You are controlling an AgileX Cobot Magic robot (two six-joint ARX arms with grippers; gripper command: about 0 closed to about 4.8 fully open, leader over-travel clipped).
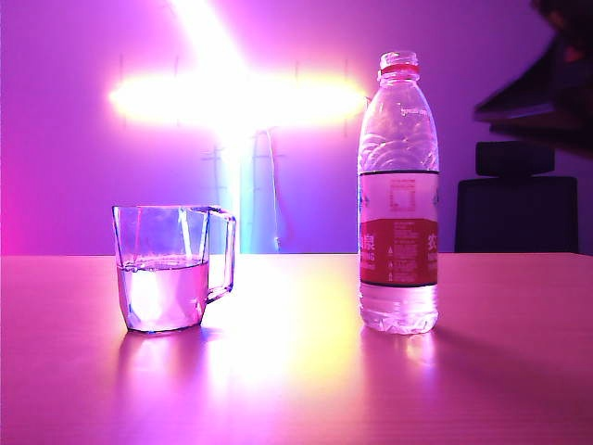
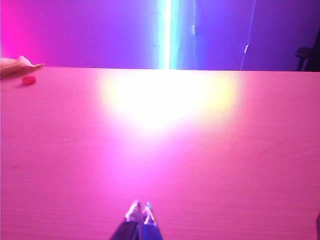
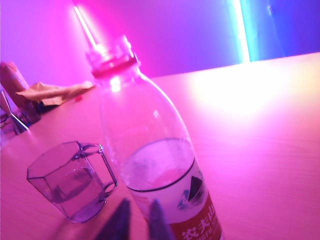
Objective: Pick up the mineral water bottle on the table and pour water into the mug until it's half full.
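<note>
standing uncapped, mineral water bottle (image 1: pixel 398 195); mug (image 1: pixel 167 271) apart; red cap (image 2: pixel 28 80) far; left fingers (image 2: pixel 140 212) together, right fingers (image 3: pixel 136 220) near-closed, empty.

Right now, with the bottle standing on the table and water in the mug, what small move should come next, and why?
Probably none but backing the right gripper away. The mug looks roughly half full, and the mineral water bottle stands upright, uncapped and apart from it. The right fingers sit near-closed beside the bottle, not around it. The left gripper rests shut over the bare table.
</note>
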